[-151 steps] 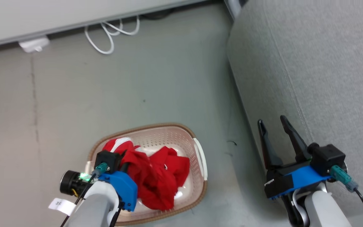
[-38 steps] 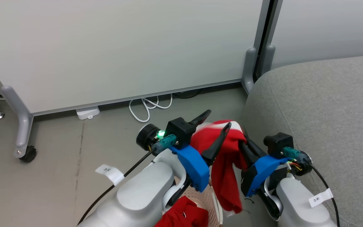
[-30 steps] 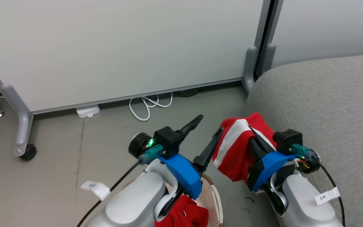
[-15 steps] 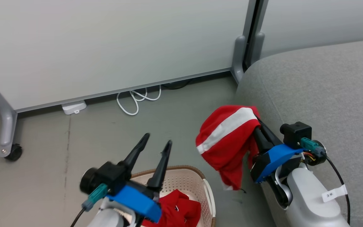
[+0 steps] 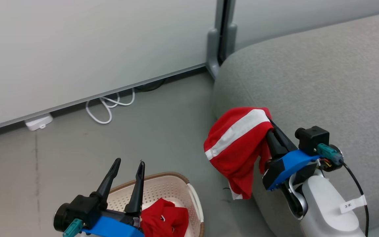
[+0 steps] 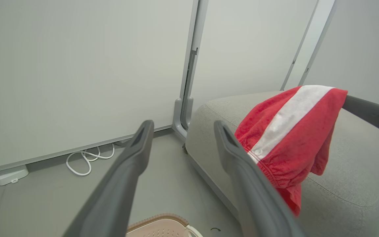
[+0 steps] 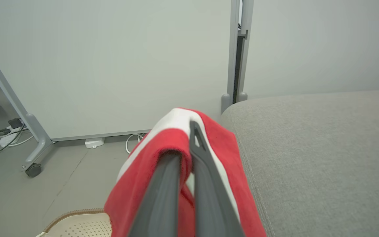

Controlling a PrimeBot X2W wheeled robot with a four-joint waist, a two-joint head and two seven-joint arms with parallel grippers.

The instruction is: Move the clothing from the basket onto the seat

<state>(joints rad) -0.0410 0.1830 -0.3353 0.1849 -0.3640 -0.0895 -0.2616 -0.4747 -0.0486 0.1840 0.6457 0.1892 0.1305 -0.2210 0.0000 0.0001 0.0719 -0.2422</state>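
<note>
One piece of the clothing, a red garment with a white stripe (image 5: 239, 144), hangs in the air from my right gripper (image 5: 270, 126), which is shut on it beside the rounded edge of the grey seat (image 5: 308, 82). In the right wrist view the cloth (image 7: 143, 174) drapes over the shut fingers (image 7: 194, 138). A second red garment (image 5: 163, 220) lies in the cream basket (image 5: 176, 174) on the floor. My left gripper (image 5: 129, 163) stands open and empty above the basket. In the left wrist view its fingers (image 6: 143, 138) point at the wall, with the hanging garment (image 6: 291, 131) to their right.
White partition panels stand behind, with a grey post (image 5: 219, 49) at the seat's corner. A white cable (image 5: 110, 105) and a white adapter (image 5: 38, 121) lie at the wall's foot. A castor leg (image 7: 33, 169) stands farther left. Bare grey floor (image 5: 143, 138) lies between wall and basket.
The head camera has swung right. My left gripper has risen from in the basket to above it and opened. My right gripper now holds the garment by the seat's edge.
</note>
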